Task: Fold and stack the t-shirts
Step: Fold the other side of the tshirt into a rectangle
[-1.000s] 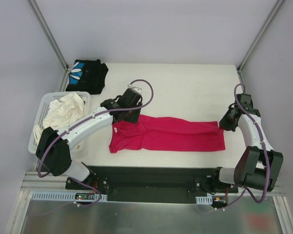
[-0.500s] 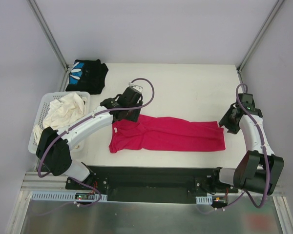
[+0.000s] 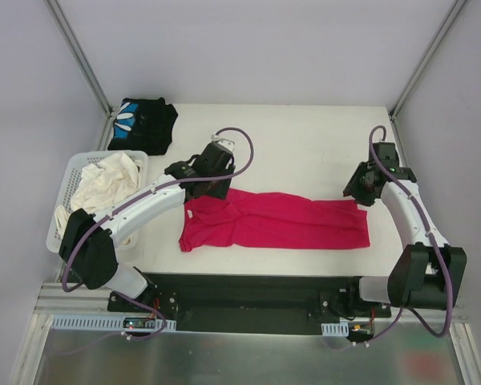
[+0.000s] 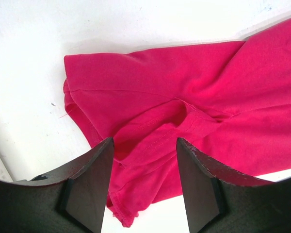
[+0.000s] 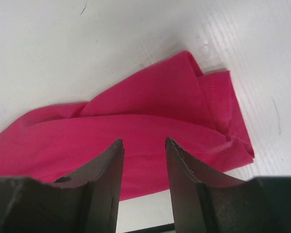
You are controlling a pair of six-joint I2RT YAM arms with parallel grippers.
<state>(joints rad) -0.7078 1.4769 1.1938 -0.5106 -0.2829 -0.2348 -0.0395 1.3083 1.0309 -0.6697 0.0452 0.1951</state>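
— White tabletop (image 3: 305,136) under plain walls, and the red t-shirt (image 3: 289,220) lies on it as a long strip across the front, between the two arms. Where are the tools?

— Neither holds anything. The left gripper (image 4: 144,143) hangs over the collar end with its jaws spread wide and cloth showing between them. The right gripper (image 5: 143,143) is above the hem end, its jaws parted more narrowly, also bare.

— So the next fold is not started, I'd say. What worries you?

— The left end. It is rumpled: what looks like a sleeve (image 4: 102,92) lies doubled, and a ridge of fabric runs right below the jaws. A pinch there could catch only the top layer, and the strip would peel open on lifting.

— And the right?

— The hem corner (image 5: 223,111) is turned over on itself. Closing beside that flap rather than across it might leave a loose tail. If one arm grips and the other misses, the shirt would drag askew.

— Anything nearby to snag?

— The basket (image 3: 68,188) of white garments (image 3: 104,180) sits close beside the left arm, so a wide swing could clip it. The black folded shirt (image 3: 142,124) at the far left corner is well apart.
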